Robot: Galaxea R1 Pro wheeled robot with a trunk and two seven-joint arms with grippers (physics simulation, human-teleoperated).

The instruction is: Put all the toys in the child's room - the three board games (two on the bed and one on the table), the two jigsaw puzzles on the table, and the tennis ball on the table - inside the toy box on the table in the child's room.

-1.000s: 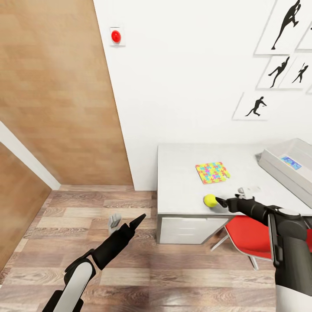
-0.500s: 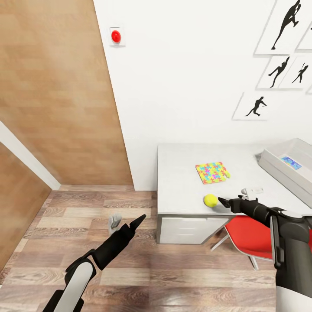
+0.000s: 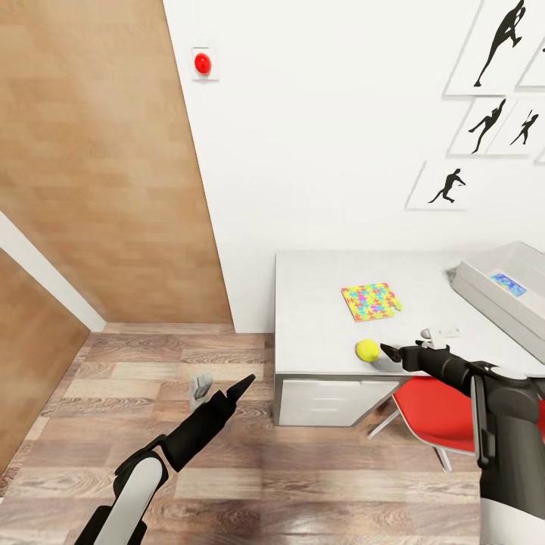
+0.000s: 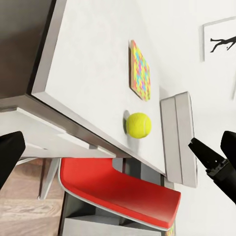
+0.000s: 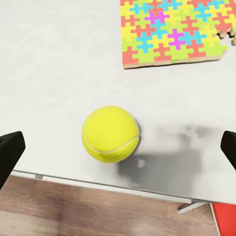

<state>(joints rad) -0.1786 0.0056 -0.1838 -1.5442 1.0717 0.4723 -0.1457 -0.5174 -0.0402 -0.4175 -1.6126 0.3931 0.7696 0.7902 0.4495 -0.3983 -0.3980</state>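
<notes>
Right claw (image 3: 387,351) spread wide, empty, just beside tennis ball (image 3: 368,350) on table (image 3: 318,333).

Yellow-green tennis ball (image 3: 368,350) glowing on the pale grey table (image 3: 318,318), and right beside it a jigsaw puzzle (image 3: 369,300) in interlocking yellow, blue, pink, orange and green pieces! The grey toy box (image 3: 496,291) shows a flash of blue print inside, a bright red chair seat (image 3: 431,412) peeks out beside the white drawers (image 3: 333,401), and a red button (image 3: 202,63) sits on the white wall. Black silhouette pictures (image 3: 454,184) hang on white, the door (image 3: 106,166) is warm brown wood, the floor (image 3: 303,484) grey-brown plank, and the right gripper (image 3: 397,353) is black.
</notes>
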